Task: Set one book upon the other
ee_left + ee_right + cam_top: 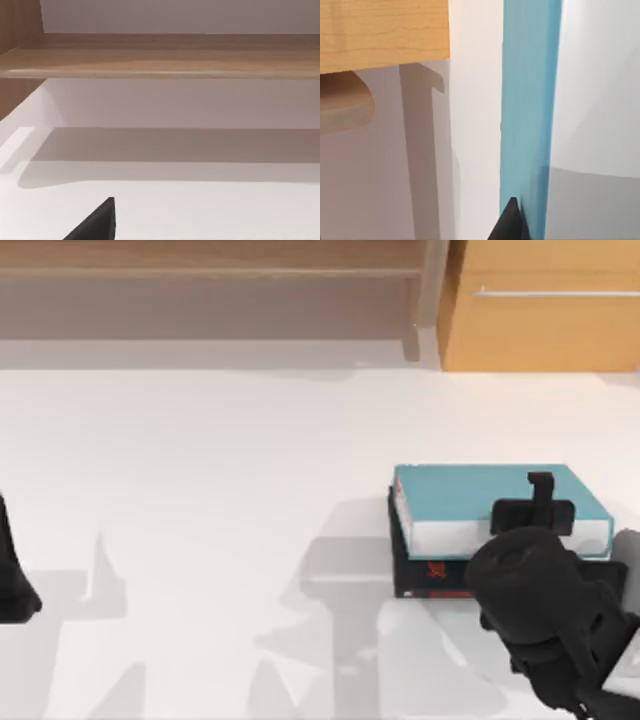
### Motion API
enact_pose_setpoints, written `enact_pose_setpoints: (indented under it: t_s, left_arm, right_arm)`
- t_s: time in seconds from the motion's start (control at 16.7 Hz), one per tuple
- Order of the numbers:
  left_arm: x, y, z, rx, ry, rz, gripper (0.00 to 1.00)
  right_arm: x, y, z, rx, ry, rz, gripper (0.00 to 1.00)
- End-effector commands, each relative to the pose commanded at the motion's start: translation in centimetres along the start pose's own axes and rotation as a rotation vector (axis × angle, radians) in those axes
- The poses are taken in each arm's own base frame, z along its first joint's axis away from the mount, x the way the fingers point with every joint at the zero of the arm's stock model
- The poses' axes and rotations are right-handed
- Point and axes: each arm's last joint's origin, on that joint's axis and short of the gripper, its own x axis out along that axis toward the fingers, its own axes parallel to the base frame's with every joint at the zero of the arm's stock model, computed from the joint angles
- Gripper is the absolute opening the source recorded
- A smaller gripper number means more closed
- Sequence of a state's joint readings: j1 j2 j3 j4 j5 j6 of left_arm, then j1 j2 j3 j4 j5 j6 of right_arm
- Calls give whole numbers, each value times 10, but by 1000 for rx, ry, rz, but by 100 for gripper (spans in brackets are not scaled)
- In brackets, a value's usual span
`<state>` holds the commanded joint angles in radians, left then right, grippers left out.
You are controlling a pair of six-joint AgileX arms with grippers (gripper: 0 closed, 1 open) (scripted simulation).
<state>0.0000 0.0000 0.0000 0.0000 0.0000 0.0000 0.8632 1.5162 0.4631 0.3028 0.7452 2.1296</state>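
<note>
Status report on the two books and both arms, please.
Right hand over the teal book, near its right end. Teal book lying on the black book, right side of table. Left arm parked at left edge. Nothing in the way.

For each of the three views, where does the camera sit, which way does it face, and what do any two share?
Top view: above the table, looking down; teal book on black book, right end effector at them, left arm at left edge.
Left wrist view: faces the wooden shelf; finger tip shows.
Right wrist view: close on the teal book; finger tip shows.
Shared: top and right wrist views show the teal book.
</note>
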Motion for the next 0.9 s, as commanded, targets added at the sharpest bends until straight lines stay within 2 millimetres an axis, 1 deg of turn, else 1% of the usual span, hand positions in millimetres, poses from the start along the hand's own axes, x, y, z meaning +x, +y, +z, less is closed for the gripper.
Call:
enact_pose_setpoints:
  t_s: [0.54, 0.9]
  left_arm:
    - [0, 0, 0, 0, 0, 0, 100]
    - [0, 0, 0, 0, 0, 0, 100]
  right_arm:
    - [5, 1, 0, 0, 0, 0, 0]
    - [5, 1, 0, 0, 0, 0, 45]
